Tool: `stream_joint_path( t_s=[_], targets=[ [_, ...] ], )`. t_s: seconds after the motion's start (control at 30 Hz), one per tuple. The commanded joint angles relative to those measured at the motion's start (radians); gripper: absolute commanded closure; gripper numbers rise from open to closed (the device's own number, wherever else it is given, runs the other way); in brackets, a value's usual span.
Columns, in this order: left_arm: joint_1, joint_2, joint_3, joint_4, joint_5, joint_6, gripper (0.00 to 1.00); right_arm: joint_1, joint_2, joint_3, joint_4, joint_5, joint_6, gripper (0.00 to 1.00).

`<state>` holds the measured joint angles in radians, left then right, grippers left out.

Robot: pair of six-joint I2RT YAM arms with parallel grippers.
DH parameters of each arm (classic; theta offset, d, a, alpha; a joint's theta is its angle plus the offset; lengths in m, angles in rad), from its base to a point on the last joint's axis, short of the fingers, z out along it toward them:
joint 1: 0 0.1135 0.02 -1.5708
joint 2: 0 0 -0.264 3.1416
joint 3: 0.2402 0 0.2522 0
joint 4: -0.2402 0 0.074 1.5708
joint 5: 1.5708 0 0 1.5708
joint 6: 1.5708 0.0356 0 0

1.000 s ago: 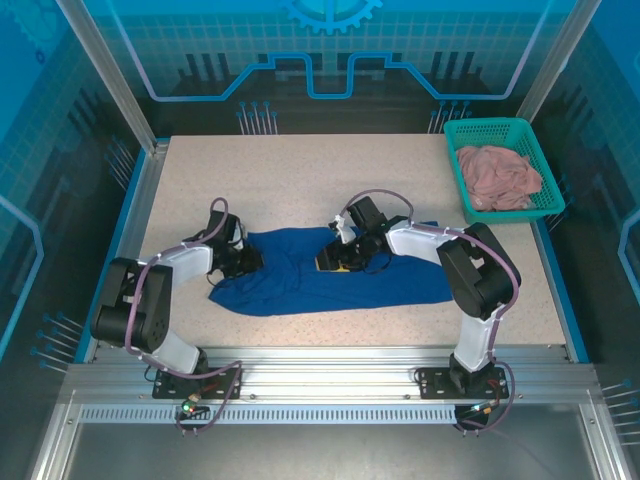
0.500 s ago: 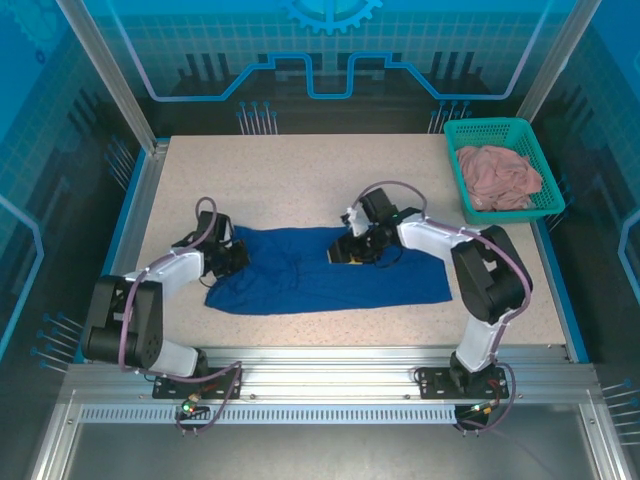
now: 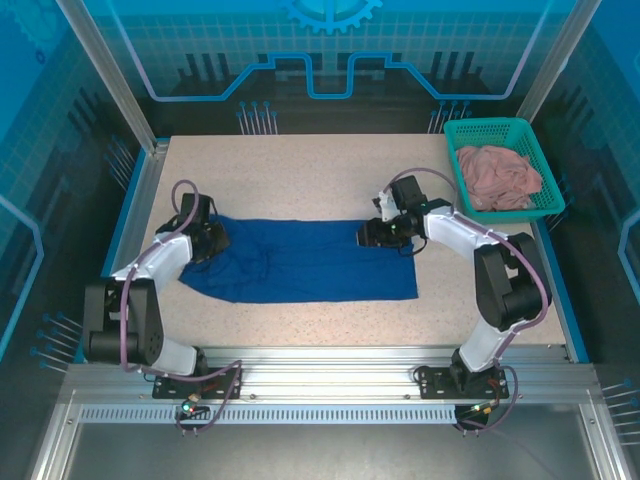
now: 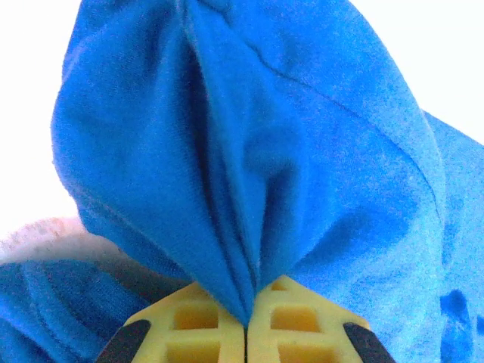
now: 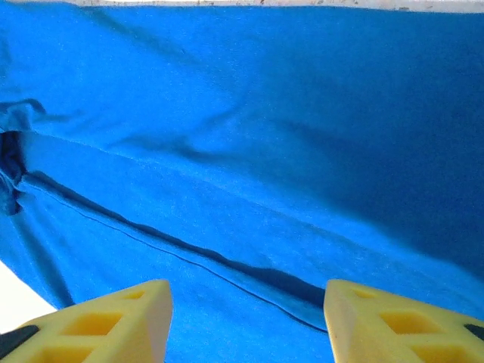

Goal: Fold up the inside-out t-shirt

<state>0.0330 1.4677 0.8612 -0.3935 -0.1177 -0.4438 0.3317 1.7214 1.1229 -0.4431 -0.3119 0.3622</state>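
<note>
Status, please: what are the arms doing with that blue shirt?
Left gripper jaws shut on t-shirt. Right gripper jaws open above it. Basket with pink cloth well aside.

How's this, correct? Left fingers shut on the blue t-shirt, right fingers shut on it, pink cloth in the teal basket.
No: right wrist view shows the right fingers open, apart above the blue t-shirt. Left fingers are shut on it; pink cloth in the teal basket.

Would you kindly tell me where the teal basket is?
In the top external view, the teal basket stands at the far right corner of the table, holding a pink garment, to the right of the right gripper and clear of the blue t-shirt.
</note>
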Motion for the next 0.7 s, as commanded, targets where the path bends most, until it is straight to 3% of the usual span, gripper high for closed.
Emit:
stream_joint_path(
  t_s=[0.0,0.27,0.67],
  targets=[
    [0.031,0.066,0.085,-0.07,-0.1,0.057,1.0,0.029,0.039,0.037,0.013,0.012,-0.01,0.44],
    [0.08,0.189,0.23,-0.151,-0.189,0.117,1.0,0.063,0.057,0.064,0.012,0.043,-0.045,0.44],
    [0.105,0.23,0.31,-0.196,-0.279,0.201,1.0,0.058,0.087,0.097,-0.038,0.068,-0.065,0.44]
  ],
)
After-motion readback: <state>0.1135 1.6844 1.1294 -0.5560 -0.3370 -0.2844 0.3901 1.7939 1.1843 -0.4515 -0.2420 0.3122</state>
